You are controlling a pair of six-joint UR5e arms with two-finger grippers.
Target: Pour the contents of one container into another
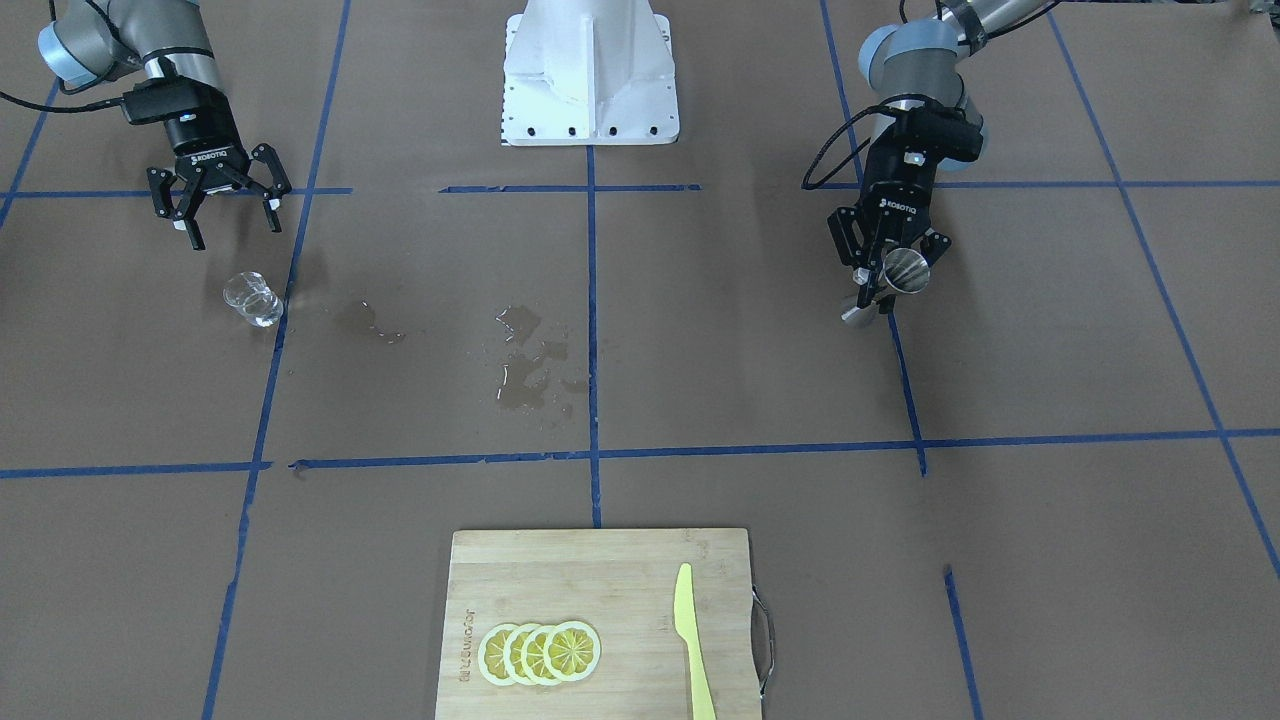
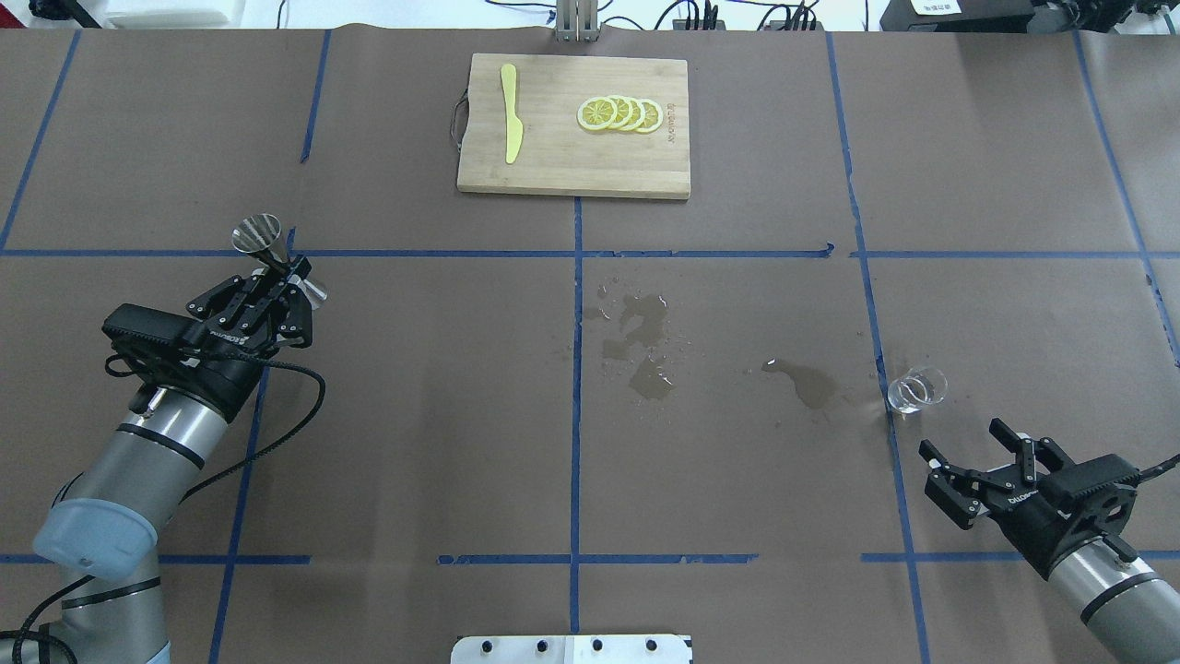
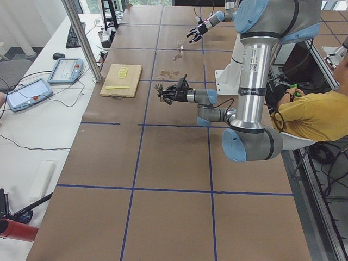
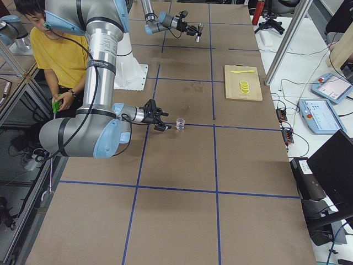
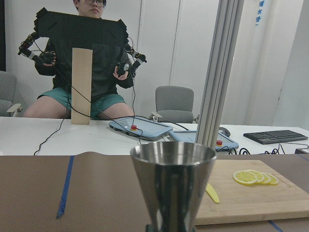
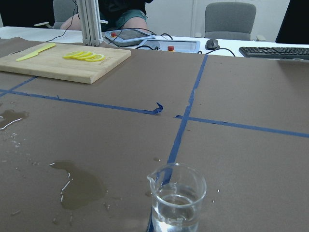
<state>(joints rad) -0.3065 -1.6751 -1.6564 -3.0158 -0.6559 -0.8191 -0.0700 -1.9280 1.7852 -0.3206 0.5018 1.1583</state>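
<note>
Nearest, on the right, the right tool [image 2: 965, 441] hangs with its jaws apart, just short of the glass tumbler [image 2: 916, 388], which stands on the bench [image 2: 415, 415] with some water in it. Its wall is smooth and probably wet, so an off-centre close could tip it, or it could slip once lifted. Puddles [image 2: 645, 355] lie mid-bench. Farther off, on the left, the left tool [image 2: 288, 274] is clamped on the waist of the steel jigger [image 2: 258, 233], held upright and well apart from the tumbler. The jigger's mouth is small, so a quick tilt would likely overshoot it.
</note>
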